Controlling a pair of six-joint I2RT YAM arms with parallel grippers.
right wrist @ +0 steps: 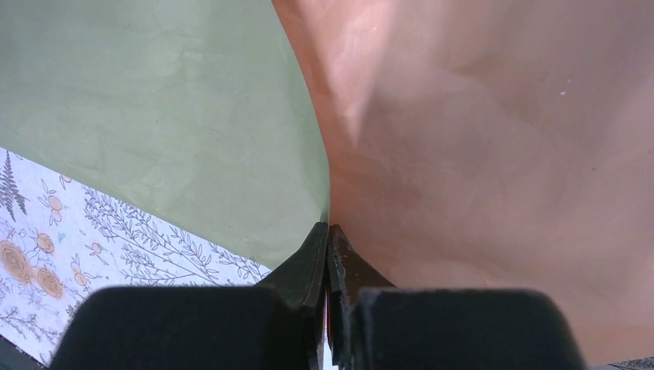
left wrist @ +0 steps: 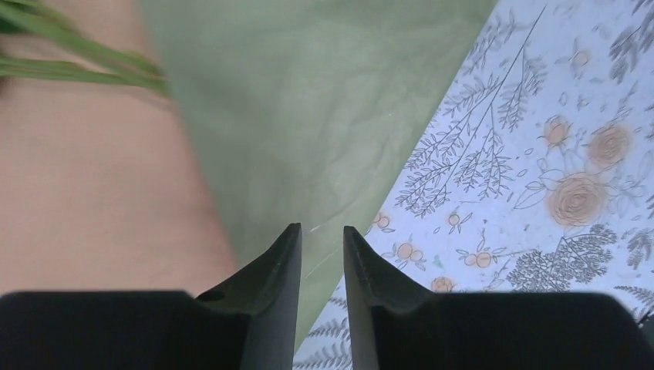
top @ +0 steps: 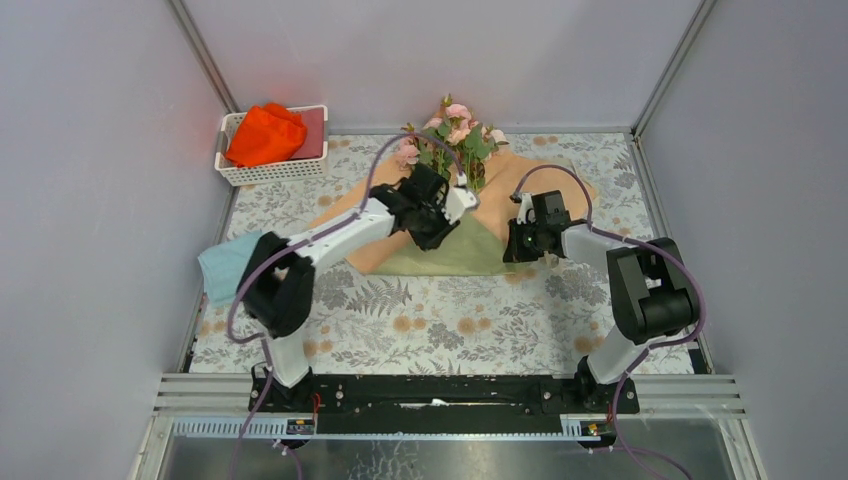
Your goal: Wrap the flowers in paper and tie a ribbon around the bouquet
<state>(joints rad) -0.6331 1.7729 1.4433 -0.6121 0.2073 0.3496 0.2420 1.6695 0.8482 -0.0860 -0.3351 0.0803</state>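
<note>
Your right gripper (right wrist: 329,225) is clamped on the thin olive-and-peach paper sheet (top: 455,255), pinching it where the green face meets the peach fold. Your left gripper (left wrist: 321,229) stands slightly apart and holds nothing, just above the green face near its edge. The small pink roses (top: 455,130) lie at the sheet's far end on the floral-cloth worktop (top: 450,330).

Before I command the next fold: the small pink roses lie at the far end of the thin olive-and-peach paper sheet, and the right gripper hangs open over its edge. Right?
Not open: the right wrist view shows the right gripper shut on the edge of the thin olive-and-peach paper sheet. The small pink roses do lie at its far end.
</note>
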